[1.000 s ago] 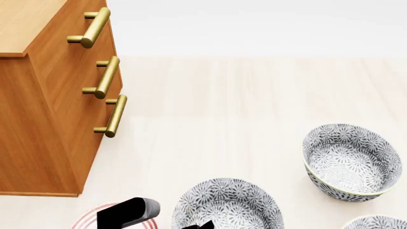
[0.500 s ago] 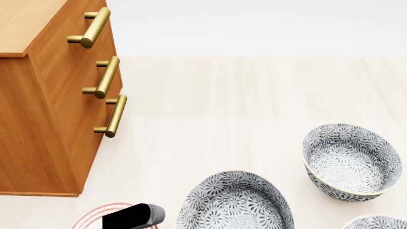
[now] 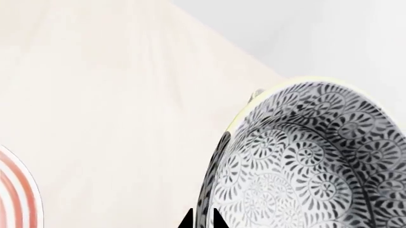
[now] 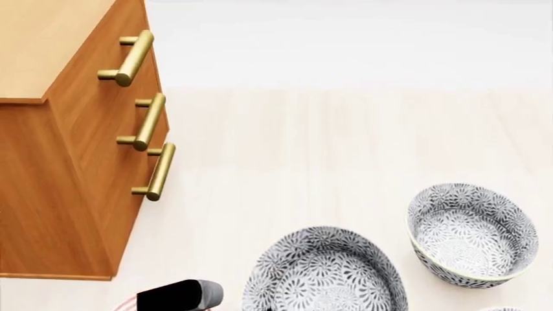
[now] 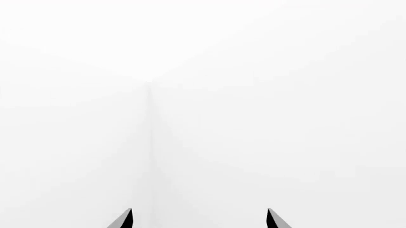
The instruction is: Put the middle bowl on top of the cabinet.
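My left gripper (image 3: 201, 219) is shut on the rim of the middle bowl (image 3: 304, 166), one finger inside the wall and one outside. The bowl is deep, with a grey-and-white leafy pattern and a pale cream rim. In the head view the middle bowl (image 4: 322, 272) sits at the bottom centre, tilted and large in the frame, with a black part of my left arm (image 4: 177, 296) beside it. The cabinet (image 4: 61, 162) stands at the left, with its light wood top (image 4: 43, 45) and brass handles. My right gripper (image 5: 199, 218) is open, holds nothing, and faces a white wall.
A second patterned bowl (image 4: 471, 233) stands on the pale floor to the right, and a sliver of a third bowl (image 4: 506, 309) shows at the bottom edge. A white plate with red rings (image 3: 16, 194) lies on the floor below my left arm.
The middle bowl has come up and looms larger in the head view. The head view has shifted, so the cabinet and the right bowl sit lower in the picture.
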